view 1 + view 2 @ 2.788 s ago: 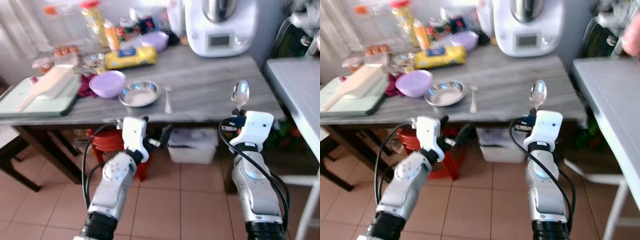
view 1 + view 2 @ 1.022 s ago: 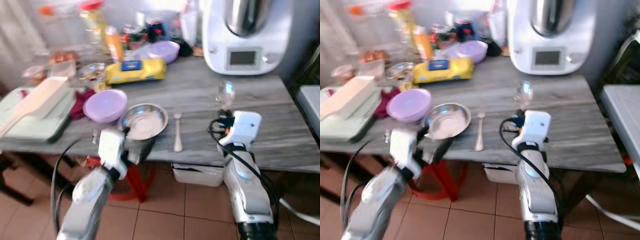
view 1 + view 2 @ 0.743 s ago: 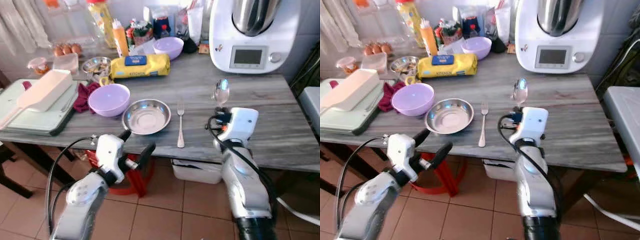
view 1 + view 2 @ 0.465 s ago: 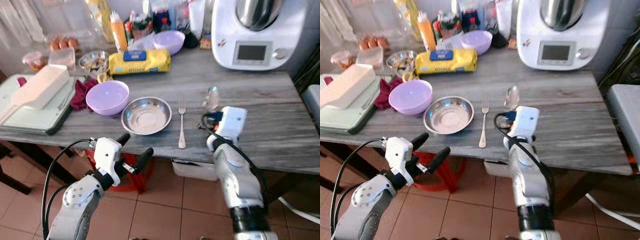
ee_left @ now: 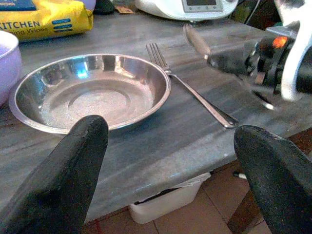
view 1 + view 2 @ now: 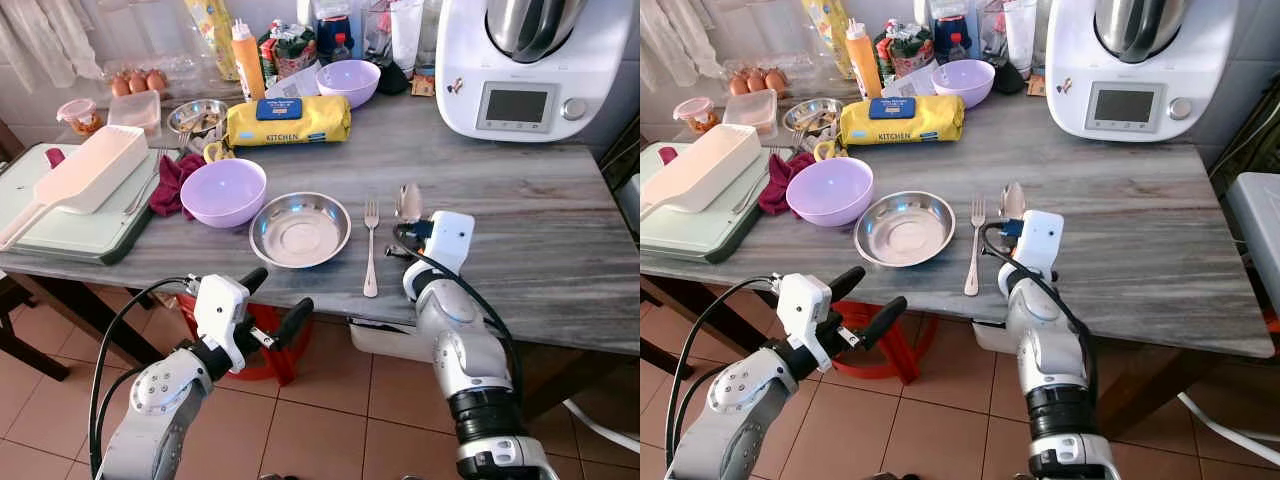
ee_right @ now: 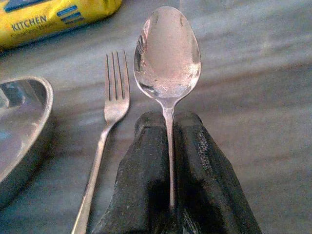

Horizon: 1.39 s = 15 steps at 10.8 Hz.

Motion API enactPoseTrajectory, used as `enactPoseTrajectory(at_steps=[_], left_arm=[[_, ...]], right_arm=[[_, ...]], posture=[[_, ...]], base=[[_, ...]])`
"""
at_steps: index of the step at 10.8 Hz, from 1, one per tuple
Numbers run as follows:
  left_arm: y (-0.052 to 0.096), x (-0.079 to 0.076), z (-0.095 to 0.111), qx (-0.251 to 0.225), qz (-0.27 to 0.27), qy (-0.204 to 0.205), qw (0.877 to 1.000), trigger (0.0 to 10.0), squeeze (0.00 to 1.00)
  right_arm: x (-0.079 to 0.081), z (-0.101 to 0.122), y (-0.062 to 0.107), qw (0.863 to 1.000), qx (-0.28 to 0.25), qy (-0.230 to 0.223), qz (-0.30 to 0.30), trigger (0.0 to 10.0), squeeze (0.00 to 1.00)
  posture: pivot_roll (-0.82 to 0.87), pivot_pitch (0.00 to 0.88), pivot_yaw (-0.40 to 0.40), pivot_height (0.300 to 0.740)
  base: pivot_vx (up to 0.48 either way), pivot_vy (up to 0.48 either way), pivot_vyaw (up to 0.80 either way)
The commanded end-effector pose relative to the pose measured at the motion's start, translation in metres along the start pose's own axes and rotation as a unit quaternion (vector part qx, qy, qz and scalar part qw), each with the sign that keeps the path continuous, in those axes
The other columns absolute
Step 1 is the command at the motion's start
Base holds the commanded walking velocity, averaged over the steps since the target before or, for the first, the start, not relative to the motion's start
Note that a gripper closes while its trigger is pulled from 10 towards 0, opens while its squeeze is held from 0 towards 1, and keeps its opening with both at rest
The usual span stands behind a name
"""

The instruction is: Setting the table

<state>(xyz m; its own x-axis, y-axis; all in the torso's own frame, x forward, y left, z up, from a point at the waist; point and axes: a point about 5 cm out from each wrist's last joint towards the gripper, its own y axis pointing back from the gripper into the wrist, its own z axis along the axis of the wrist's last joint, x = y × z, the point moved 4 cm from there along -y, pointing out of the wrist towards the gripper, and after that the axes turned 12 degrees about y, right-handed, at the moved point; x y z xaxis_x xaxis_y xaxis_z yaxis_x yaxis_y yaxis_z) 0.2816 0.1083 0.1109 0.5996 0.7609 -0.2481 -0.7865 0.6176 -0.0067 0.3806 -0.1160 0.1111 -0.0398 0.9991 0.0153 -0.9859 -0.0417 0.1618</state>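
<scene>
— Where is the spoon?

— Pinched by its handle between the two black fingers of the right gripper, bowl pointing away from the robot. The fingers are pressed together on the thin handle. In the head views the gripper sits over the near part of the grey wooden table, with the spoon's bowl just right of the fork.

— And the fork?

— Flat on the table, tines toward the far side, handle toward the near edge. It lies just right of the steel bowl without touching it (a narrow strip of tabletop shows between them).

— What about the other arm?

— The left gripper is held just in front of the near table edge, over the tiled floor, its fingers spread wide apart and holding nothing. Its wrist camera looks across the steel bowl and the fork toward the right gripper.

— What else is on the table?

— A lilac bowl just left of the steel one, a dark red cloth beside it, and a green tray at the left end carrying a pale scoop-shaped container. Farther back are a yellow pack marked KITCHEN, a second lilac bowl, a small metal dish, an orange-capped bottle and eggs in a clear box. A white kitchen machine stands at the far right.
</scene>
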Motion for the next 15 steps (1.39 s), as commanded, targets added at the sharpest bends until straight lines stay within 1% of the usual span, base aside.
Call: enactPoseTrajectory(at_steps=[1,2,5,6,7,9,10,11,12,13,14,15], left_arm=[[0.000,0.000,0.001,0.003,-0.002,-0.004,1.000,10.0,0.00],[0.000,0.000,0.000,0.005,-0.004,-0.002,1.000,10.0,0.00],[-0.001,0.000,0.000,0.006,-0.007,-0.002,1.000,10.0,0.00],[-0.001,0.000,-0.001,0.007,-0.008,-0.002,1.000,10.0,0.00],[-0.001,0.000,-0.001,0.008,-0.009,-0.002,1.000,10.0,0.00],[-0.002,-0.001,-0.002,0.009,-0.009,-0.001,1.000,10.0,0.00],[-0.002,-0.002,-0.002,0.010,-0.010,-0.001,1.000,10.0,0.00],[-0.002,-0.002,-0.003,0.011,-0.010,-0.001,1.000,10.0,0.00],[-0.002,-0.002,-0.004,0.013,-0.010,-0.002,1.000,10.0,0.00],[-0.002,-0.002,-0.005,0.015,-0.009,-0.002,1.000,10.0,0.00],[-0.003,-0.003,-0.005,0.016,-0.009,-0.002,1.000,10.0,0.00],[-0.003,-0.002,-0.006,0.019,-0.008,-0.002,1.000,10.0,0.00]], right_arm=[[0.007,-0.004,-0.001,1.000,0.009,-0.012,0.009,10.0,0.00],[0.012,-0.010,-0.001,0.999,0.022,-0.021,0.014,10.0,0.00],[0.016,-0.015,-0.003,0.999,0.032,-0.028,0.011,10.0,0.00],[0.013,-0.015,-0.005,0.998,0.034,-0.043,0.001,10.0,0.00],[0.007,-0.012,-0.007,0.999,0.031,-0.039,-0.012,10.0,0.00],[0.000,-0.013,-0.009,0.998,0.039,-0.033,-0.024,10.0,0.00],[-0.001,-0.014,-0.010,0.998,0.043,-0.033,-0.026,10.0,0.62],[-0.001,-0.015,-0.010,0.998,0.046,-0.033,-0.023,10.0,0.57],[-0.002,-0.015,-0.011,0.998,0.048,-0.032,-0.023,10.0,0.60],[-0.002,-0.018,-0.012,0.998,0.058,-0.026,-0.015,10.0,0.59],[-0.002,-0.018,-0.013,0.998,0.061,-0.023,-0.012,10.0,0.60],[0.000,-0.019,-0.014,0.998,0.066,-0.019,0.000,10.0,0.75]], posture=[[-0.03,0.113,0.096,0.740],[-0.03,0.112,0.095,0.740],[-0.04,0.110,0.098,0.740],[-0.04,0.109,0.100,0.740],[-0.04,0.110,0.100,0.740],[-0.04,0.110,0.100,0.740],[-0.04,0.109,0.101,0.740],[-0.04,0.109,0.102,0.740],[-0.04,0.110,0.102,0.740],[-0.04,0.111,0.102,0.740],[-0.04,0.112,0.101,0.740],[-0.04,0.113,0.100,0.740]], base=[[0.000,0.000,0.00],[0.000,0.000,0.00],[0.000,0.000,0.00],[0.000,0.000,0.00],[0.000,0.000,0.00],[0.000,0.000,0.00],[0.000,0.000,0.00],[0.000,0.000,0.00],[0.000,0.000,0.00],[0.000,0.000,0.00],[0.000,0.000,0.00],[0.000,0.000,0.00]])
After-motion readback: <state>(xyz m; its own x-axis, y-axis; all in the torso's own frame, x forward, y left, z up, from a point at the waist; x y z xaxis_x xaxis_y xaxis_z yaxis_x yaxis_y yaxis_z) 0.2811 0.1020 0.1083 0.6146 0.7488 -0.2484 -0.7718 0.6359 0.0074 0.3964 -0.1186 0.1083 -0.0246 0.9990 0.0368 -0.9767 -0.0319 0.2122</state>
